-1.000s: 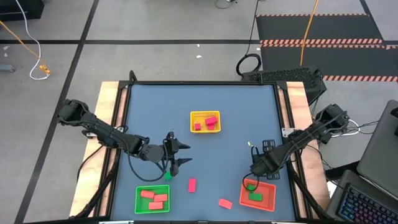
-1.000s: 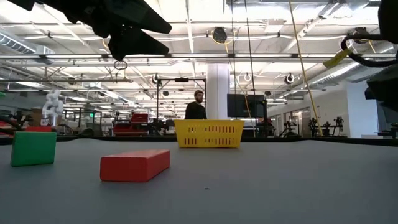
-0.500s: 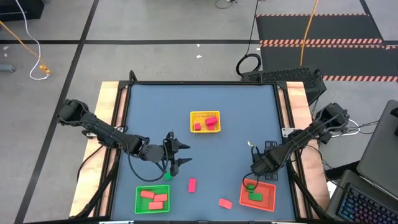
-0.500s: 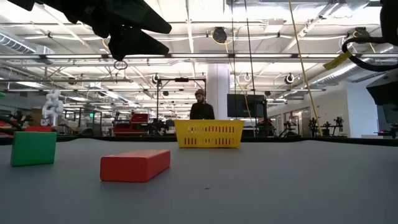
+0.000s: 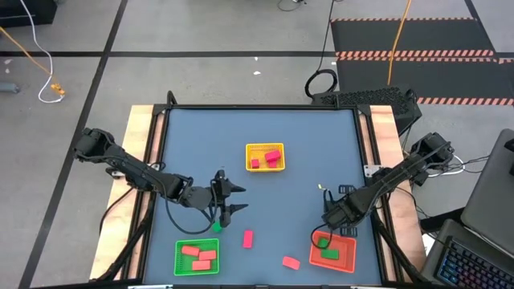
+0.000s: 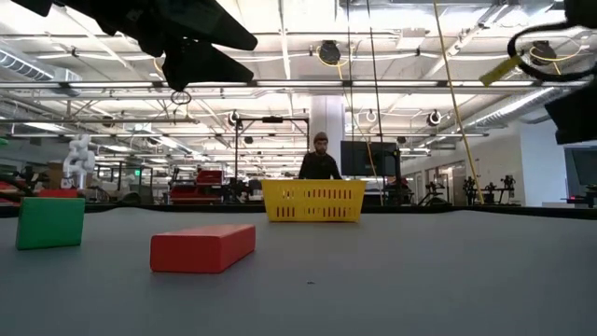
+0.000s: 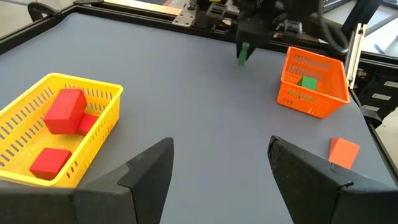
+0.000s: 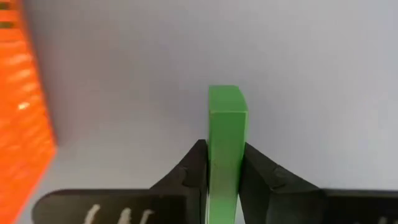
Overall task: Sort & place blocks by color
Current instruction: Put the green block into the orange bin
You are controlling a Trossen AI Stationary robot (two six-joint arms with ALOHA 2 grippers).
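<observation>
A green bar-shaped block [image 8: 227, 124] stands between the fingers of my right gripper [image 5: 329, 223], beside the orange basket [image 7: 311, 102]. That basket holds another green block [image 7: 309, 81]. My left gripper [image 7: 217, 180] hangs open over the table's middle left, holding nothing. On the table lie a green cube [image 5: 215, 227], a red bar [image 5: 248, 238] and an orange block [image 5: 291, 262]. Red blocks [image 7: 62, 111] sit in the yellow basket [image 5: 265, 146]. Salmon blocks [image 5: 197, 255] sit in the green basket [image 5: 197, 242]. My right gripper pinches the green block's two long side faces [image 8: 225, 163] between its two fingers [image 8: 189, 171]. The fingers come from above, pointing down, and lie along the bar. The bar stands upright below them, and its free end [image 8: 227, 99] reaches past the fingertips toward the table.
The table has a raised black frame and wooden side strips [image 5: 144, 136]. The orange basket [image 8: 18, 124] is close beside my right gripper. A person [image 6: 321, 161] stands in the room behind the yellow basket [image 6: 313, 200]. Bare blue-grey tabletop lies between the yellow basket and the near baskets.
In the low view my right arm has risen a little at the picture's right edge. My left arm has kept still. The person in the room behind has walked to the right.
</observation>
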